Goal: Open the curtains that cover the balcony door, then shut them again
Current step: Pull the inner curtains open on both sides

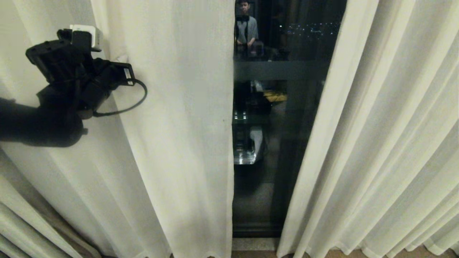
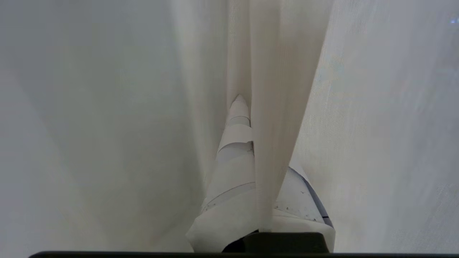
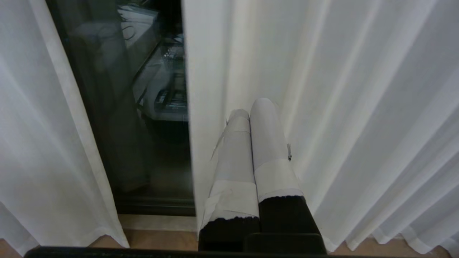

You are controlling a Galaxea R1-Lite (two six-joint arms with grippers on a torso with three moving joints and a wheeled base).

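Note:
The cream curtains hang in two panels, the left panel (image 1: 179,125) and the right panel (image 1: 387,136), parted by a narrow gap. In that gap shows the dark glass of the balcony door (image 1: 287,150). My left gripper (image 1: 119,60) is raised at the upper left, pressed into the left panel. In the left wrist view my left gripper (image 2: 244,102) is shut on a vertical fold of the curtain (image 2: 272,125), which runs between its taped fingers (image 2: 233,150). My right gripper (image 3: 255,107) points level at the right panel (image 3: 358,125), shut, beside that panel's inner edge.
A person's reflection (image 1: 246,27) and furniture show in the door glass. The door's dark bottom frame (image 1: 256,229) and a pale sill (image 1: 252,244) meet the wooden floor (image 3: 161,238). Curtain hems hang to the floor on both sides.

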